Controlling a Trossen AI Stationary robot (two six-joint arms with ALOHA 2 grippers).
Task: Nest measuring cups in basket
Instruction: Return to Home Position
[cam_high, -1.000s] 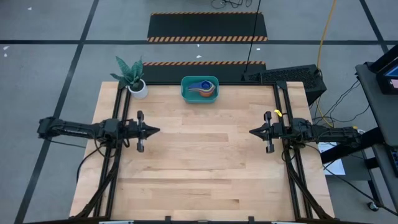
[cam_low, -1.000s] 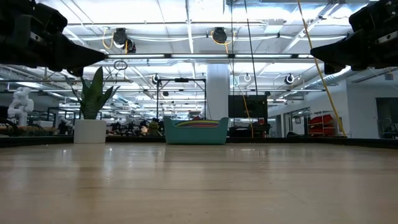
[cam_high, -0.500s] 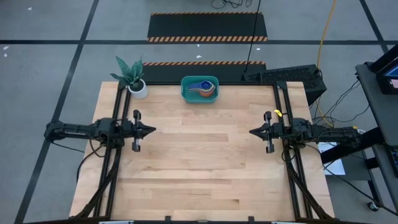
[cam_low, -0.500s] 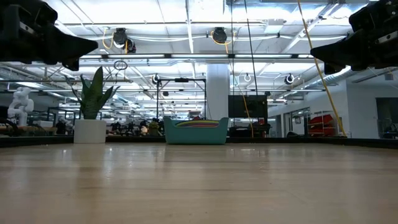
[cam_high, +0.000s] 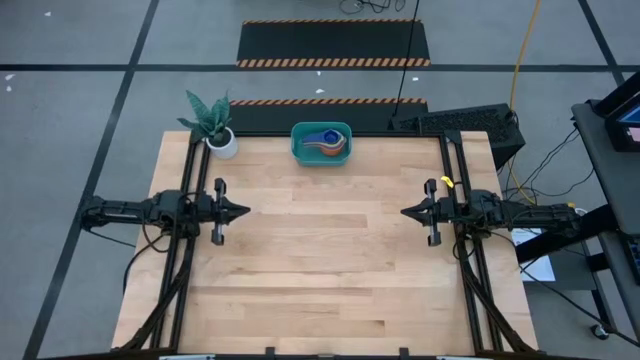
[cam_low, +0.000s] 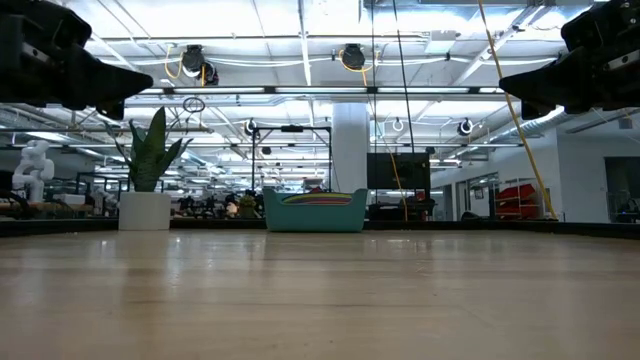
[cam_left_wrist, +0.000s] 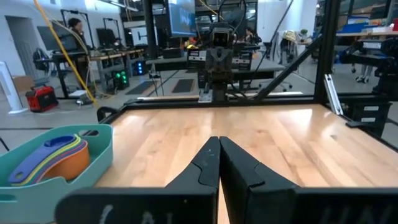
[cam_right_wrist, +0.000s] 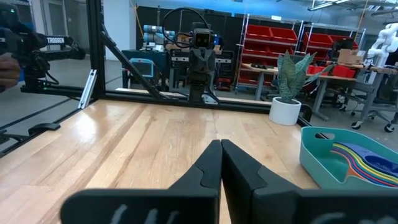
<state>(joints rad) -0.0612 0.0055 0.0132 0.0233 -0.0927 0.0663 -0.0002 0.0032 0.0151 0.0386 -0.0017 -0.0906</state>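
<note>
the measuring cups are nested as one stack, orange outside and blue uppermost, inside the teal low-walled basket at the table's far edge. the left gripper and right gripper are held pressed together, empty, at opposite sides.

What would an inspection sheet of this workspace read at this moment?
Surface: wooden table, carrying two things, both at its far edge.
Job's things: measuring cups nested inside the teal basket, far edge, middle.
Clutter: potted plant, far left corner.
Grippers: left gripper shut, empty, at the left side; right gripper shut, empty, at the right side.
Cables: yellow cable on the floor beyond the far right corner.
Surroundings: hazard-striped floor mat behind the table; red storage bins.
</note>
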